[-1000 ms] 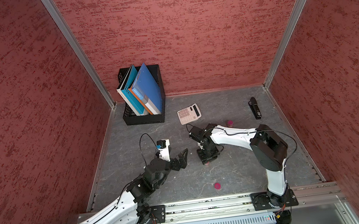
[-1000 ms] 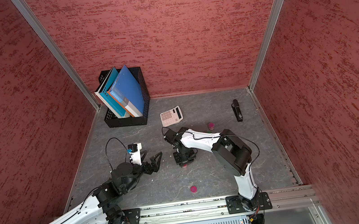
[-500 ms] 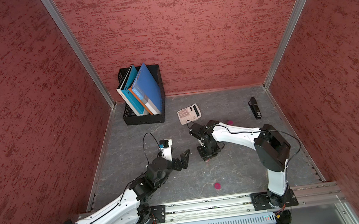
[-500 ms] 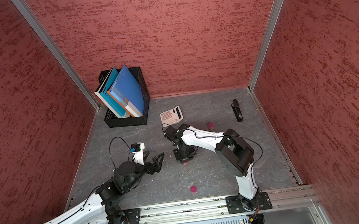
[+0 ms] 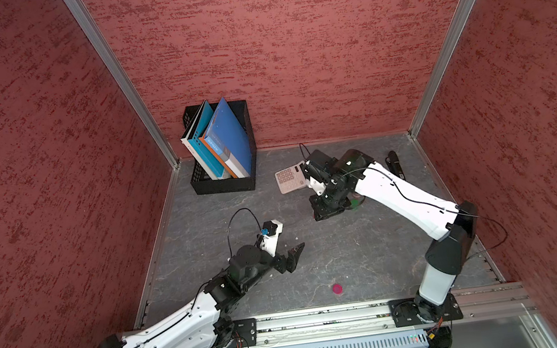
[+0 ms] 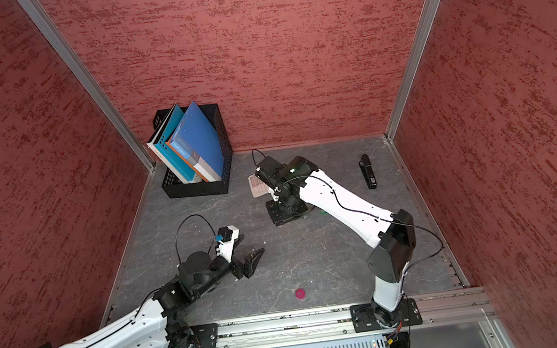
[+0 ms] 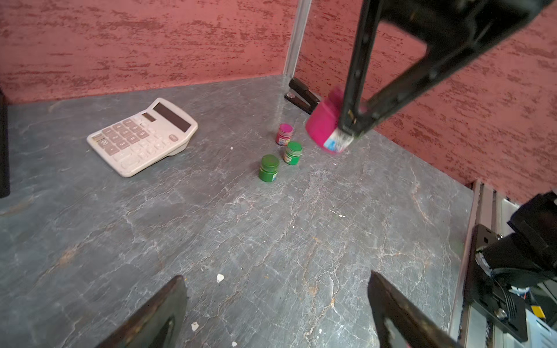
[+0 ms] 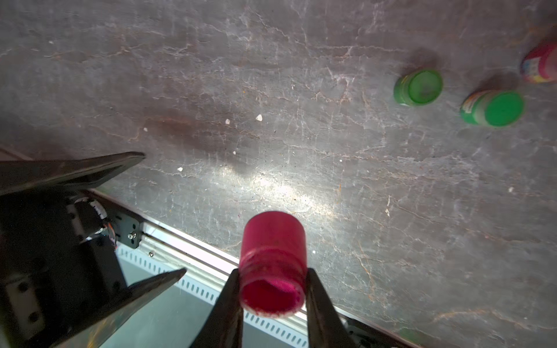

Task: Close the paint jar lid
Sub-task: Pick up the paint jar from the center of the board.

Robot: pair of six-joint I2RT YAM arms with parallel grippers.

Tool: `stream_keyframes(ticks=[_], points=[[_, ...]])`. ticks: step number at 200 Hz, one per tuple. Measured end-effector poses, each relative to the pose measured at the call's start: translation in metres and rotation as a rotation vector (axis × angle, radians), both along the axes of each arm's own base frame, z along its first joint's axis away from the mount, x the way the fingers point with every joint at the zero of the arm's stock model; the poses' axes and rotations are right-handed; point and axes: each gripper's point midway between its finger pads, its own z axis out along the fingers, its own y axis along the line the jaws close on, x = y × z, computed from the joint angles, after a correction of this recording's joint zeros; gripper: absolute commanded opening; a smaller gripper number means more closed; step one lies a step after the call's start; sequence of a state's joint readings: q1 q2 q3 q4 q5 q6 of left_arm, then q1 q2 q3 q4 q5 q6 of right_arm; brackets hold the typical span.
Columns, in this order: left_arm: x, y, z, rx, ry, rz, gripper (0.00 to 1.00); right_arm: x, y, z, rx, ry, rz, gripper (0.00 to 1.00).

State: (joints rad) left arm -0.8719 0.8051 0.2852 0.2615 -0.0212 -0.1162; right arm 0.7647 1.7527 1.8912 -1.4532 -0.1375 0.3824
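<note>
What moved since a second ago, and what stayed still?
The right gripper, shut on the open pink jar, lifted it nearly straight up; the jar hangs in the air. I see nothing newly grabbed or let go. The left gripper, open, barely shifted. The pink lid and the calculator stayed put.

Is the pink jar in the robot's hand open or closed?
Open. The pink jar pinched in the right hand shows a bare mouth, no lid; a pink disc, likely its lid, lies apart on the table.
</note>
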Motion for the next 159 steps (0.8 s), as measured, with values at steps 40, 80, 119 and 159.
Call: stream_keyframes(ticks=[40, 80, 119, 159], points=[[-0.002, -0.011, 0.013, 0.004, -0.099, -0.061, 0.75, -0.020, -0.005, 0.011, 0.013, 0.062, 0.043, 0.29], [-0.004, -0.034, 0.025, 0.004, -0.167, -0.113, 0.75, -0.029, -0.003, 0.019, 0.041, 0.094, 0.073, 0.29], [-0.011, -0.066, 0.039, 0.012, -0.231, -0.185, 0.78, -0.035, 0.000, 0.021, 0.061, 0.117, 0.088, 0.29], [-0.010, -0.079, 0.047, 0.020, -0.278, -0.189, 0.72, -0.038, 0.002, 0.022, 0.074, 0.133, 0.093, 0.29]])
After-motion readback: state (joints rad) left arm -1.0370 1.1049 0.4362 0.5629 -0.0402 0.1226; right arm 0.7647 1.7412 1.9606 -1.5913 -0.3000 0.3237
